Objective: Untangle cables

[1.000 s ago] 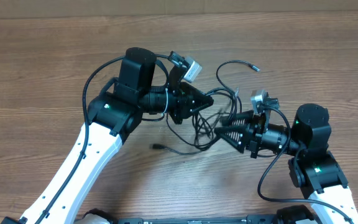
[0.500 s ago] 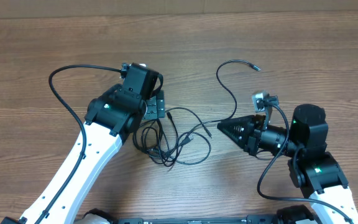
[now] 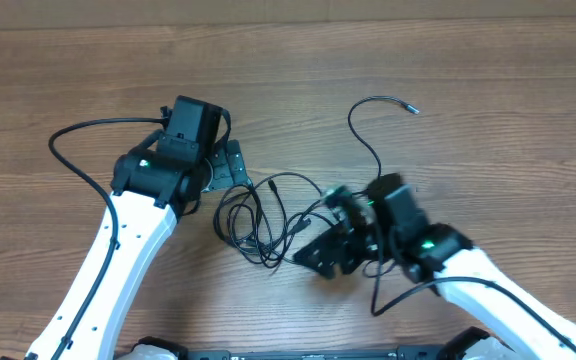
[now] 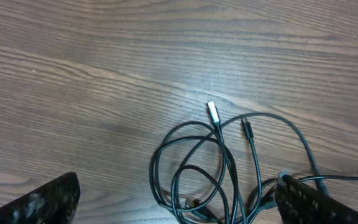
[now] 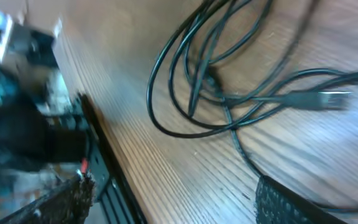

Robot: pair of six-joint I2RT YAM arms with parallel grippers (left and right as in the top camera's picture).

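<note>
The cables (image 3: 260, 215) lie loose on the wooden table as a tangle of thin black loops, with one long strand curving up to a plug end (image 3: 404, 103). My left gripper (image 3: 228, 166) hangs open just up-left of the tangle, holding nothing. In the left wrist view the loops (image 4: 211, 167) and a silver plug (image 4: 213, 112) lie ahead of the open left gripper (image 4: 179, 210). My right gripper (image 3: 320, 256), blurred, sits open at the tangle's lower right. Loops (image 5: 216, 74) and a plug (image 5: 319, 98) lie beyond the empty right gripper (image 5: 179, 205).
The table's front edge and the dark robot base (image 5: 36, 124) show at the left of the right wrist view. Thick black arm wires (image 3: 78, 150) loop out left of the left arm. Bare wood (image 3: 488, 150) spreads to the right.
Both grippers opened and let go of the cables, which dropped and spread on the table. The left arm drew back to the left. The right arm swung left and toward the front edge.
</note>
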